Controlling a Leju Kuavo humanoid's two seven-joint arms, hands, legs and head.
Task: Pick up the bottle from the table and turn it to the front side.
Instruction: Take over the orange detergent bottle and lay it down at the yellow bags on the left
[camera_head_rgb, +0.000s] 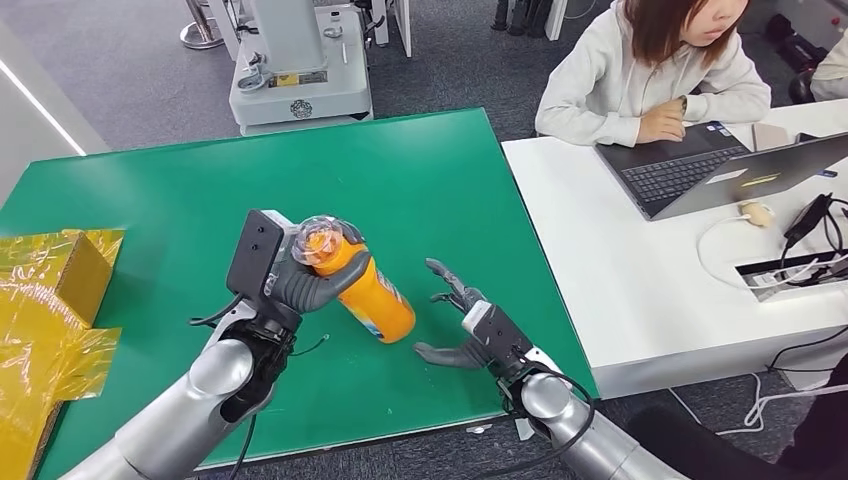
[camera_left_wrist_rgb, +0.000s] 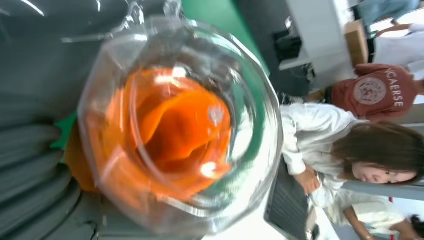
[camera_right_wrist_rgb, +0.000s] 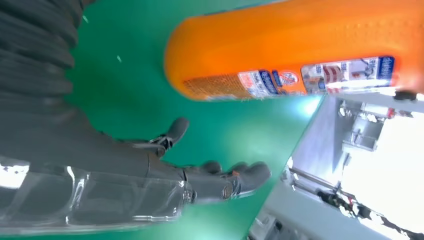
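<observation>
Orange bottle (camera_head_rgb: 366, 288) hangs tilted in the left hand's (camera_head_rgb: 300, 280) grip near its clear cap, off the green table (camera_head_rgb: 180, 200), seemingly for turning, while the right hand (camera_head_rgb: 470, 325) waits beside it, fingers spread and empty.

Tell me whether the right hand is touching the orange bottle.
Apart. In the head view, green table shows between the right hand and the orange bottle, which the left hand holds near its cap.

Left hand (camera_head_rgb: 300, 280) gripping; right hand (camera_head_rgb: 470, 325) apparently spread.
</observation>
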